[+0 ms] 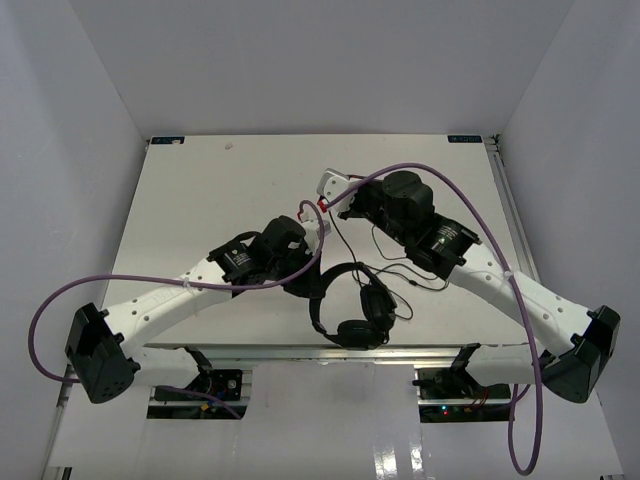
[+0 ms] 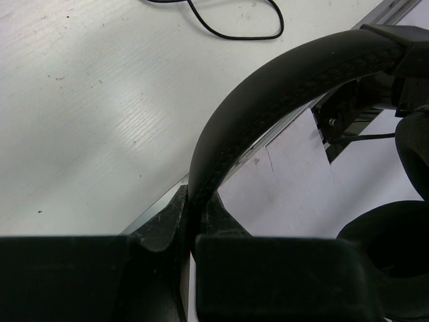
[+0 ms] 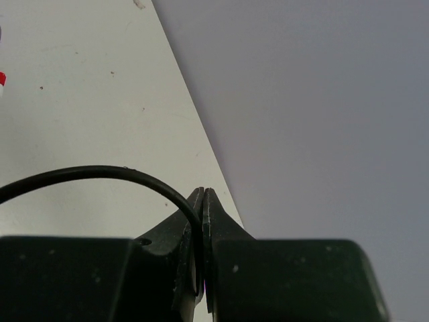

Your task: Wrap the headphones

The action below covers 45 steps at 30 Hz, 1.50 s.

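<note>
The black headphones (image 1: 352,325) hang at the table's near edge, earcups low. My left gripper (image 1: 318,285) is shut on the arched headband (image 2: 268,100), which rises from between the fingers (image 2: 167,225) and curves right to an earcup (image 2: 389,241). The thin black cord (image 1: 385,262) trails in loops from the headset toward the middle of the table, and one loop lies on the table top (image 2: 234,35). My right gripper (image 1: 343,207) is shut on the cord (image 3: 100,172), which arcs in from the left and drops between the closed fingertips (image 3: 203,201).
Thick purple robot cables (image 1: 440,175) arch over both arms. A small white piece with a red mark (image 1: 326,188) sits just beyond the right gripper. The metal rail of the table's near edge (image 1: 250,350) runs under the headphones. Grey walls (image 3: 322,100) enclose the table.
</note>
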Tool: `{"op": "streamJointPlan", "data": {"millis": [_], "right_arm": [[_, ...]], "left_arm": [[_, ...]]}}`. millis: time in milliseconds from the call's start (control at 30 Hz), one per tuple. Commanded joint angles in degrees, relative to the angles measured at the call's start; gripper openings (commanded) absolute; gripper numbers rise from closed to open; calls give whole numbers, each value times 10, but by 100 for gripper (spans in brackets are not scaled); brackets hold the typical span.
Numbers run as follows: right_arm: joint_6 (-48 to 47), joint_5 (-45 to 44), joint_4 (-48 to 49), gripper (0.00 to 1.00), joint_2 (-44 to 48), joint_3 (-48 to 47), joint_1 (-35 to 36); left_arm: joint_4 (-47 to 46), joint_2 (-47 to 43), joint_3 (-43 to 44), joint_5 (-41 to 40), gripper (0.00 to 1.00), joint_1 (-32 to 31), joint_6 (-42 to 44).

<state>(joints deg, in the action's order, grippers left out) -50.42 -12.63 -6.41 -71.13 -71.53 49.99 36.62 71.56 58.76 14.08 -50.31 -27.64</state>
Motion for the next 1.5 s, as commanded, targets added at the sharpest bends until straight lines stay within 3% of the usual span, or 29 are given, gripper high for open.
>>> {"op": "streamJointPlan", "data": {"millis": [0, 567, 1000, 1467], "right_arm": [[36, -18, 25, 8, 5, 19, 5], [33, -43, 45, 8, 21, 75, -20], [88, 34, -19, 8, 78, 82, -105], [187, 211, -74, 8, 107, 131, -157]], "left_arm": [[-35, -28, 18, -13, 0, -3, -22], [-54, -101, 6, -31, 0, -3, -58], [-20, -159, 16, -70, 0, -3, -81], [-34, -138, 134, -89, 0, -4, -123]]}}
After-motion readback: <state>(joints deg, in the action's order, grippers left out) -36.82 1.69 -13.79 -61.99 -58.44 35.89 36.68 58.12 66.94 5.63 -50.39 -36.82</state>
